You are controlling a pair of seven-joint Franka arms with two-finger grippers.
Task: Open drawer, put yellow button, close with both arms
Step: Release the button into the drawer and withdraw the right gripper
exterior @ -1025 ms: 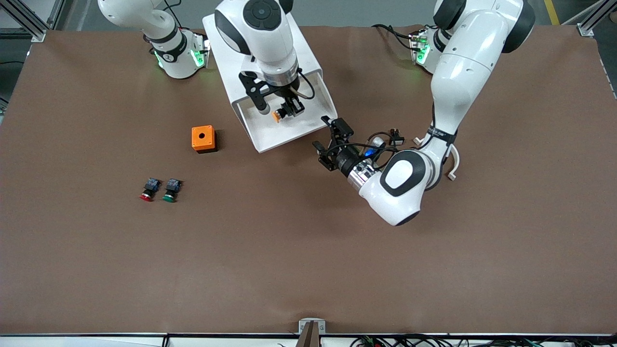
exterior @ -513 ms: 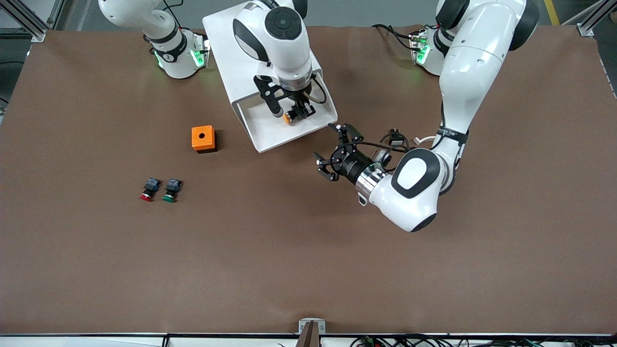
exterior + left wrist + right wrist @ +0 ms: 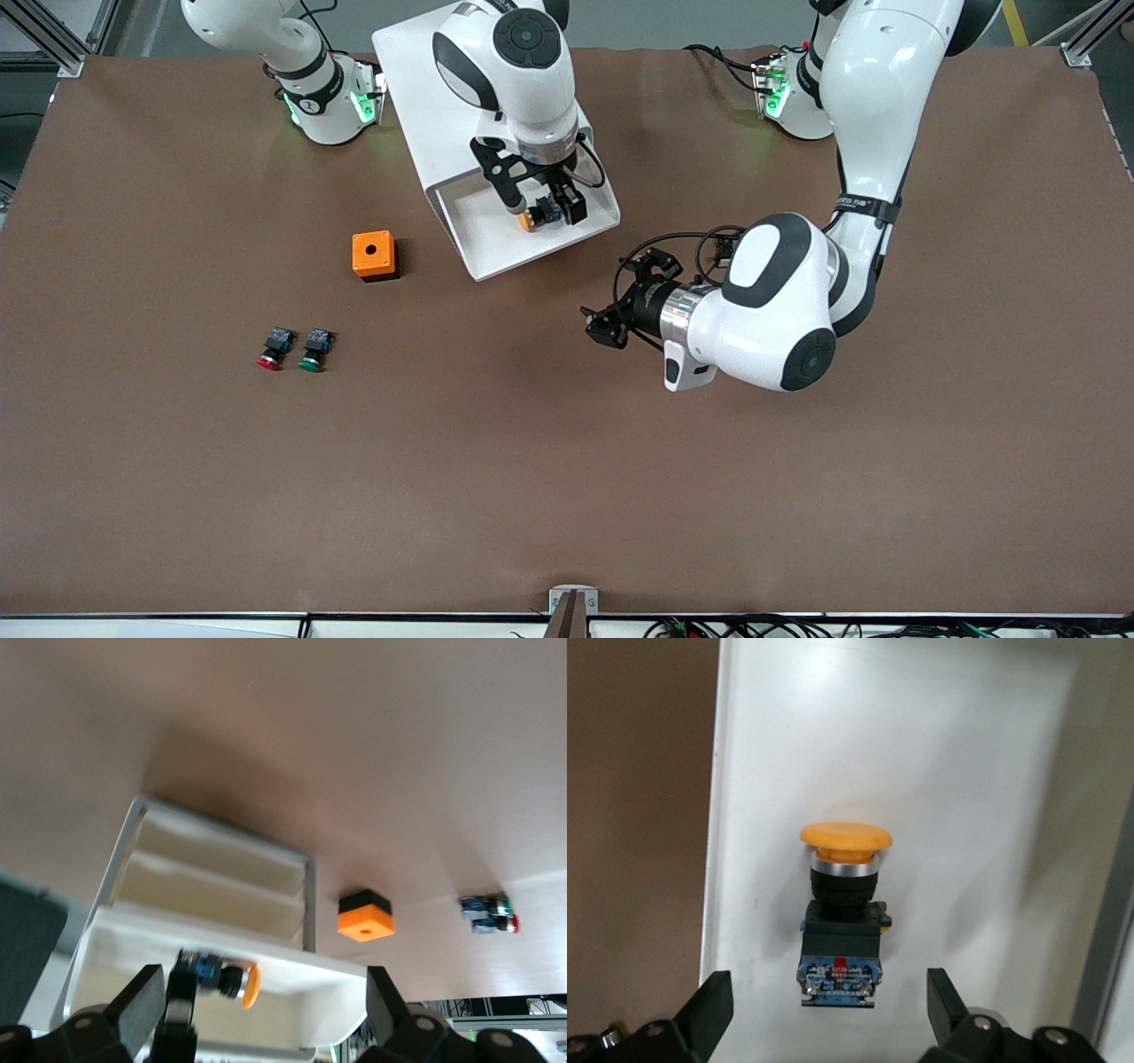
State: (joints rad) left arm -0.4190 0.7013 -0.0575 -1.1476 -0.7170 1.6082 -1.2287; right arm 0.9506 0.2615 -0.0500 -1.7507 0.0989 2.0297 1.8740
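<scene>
1. The boxy white cabinet (image 3: 461, 97) stands between the two arm bases, and its topmost shallow white tray drawer (image 3: 496, 244) is pulled out toward the front camera.
2. The small push-button with a round yellow-orange cap and black-and-blue body (image 3: 842, 904) lies on its side on the white floor of that open drawer, about midway between the two side walls; in the front view it shows at (image 3: 536, 216).
3. The right arm's black two-finger gripper (image 3: 551, 209) hangs directly over the yellow button. Its fingers (image 3: 709, 1010) are spread wide, one on either side of the button with clear gaps, so it holds nothing.
4. The left arm's black two-finger gripper (image 3: 627, 301) hovers over bare brown table at about 5 o'clock from the drawer's front corner. Its fingers (image 3: 137, 1005) are spread fully apart and hold nothing; its wrist view looks at the cabinet's front.
5. A small orange box with a round hole on top (image 3: 373, 255) sits at 9 o'clock from the open drawer.
6. A red-capped button (image 3: 273, 346) and a green-capped button (image 3: 314, 349) lie just beside each other at about 7 o'clock from the orange box, nearer to the front camera.
</scene>
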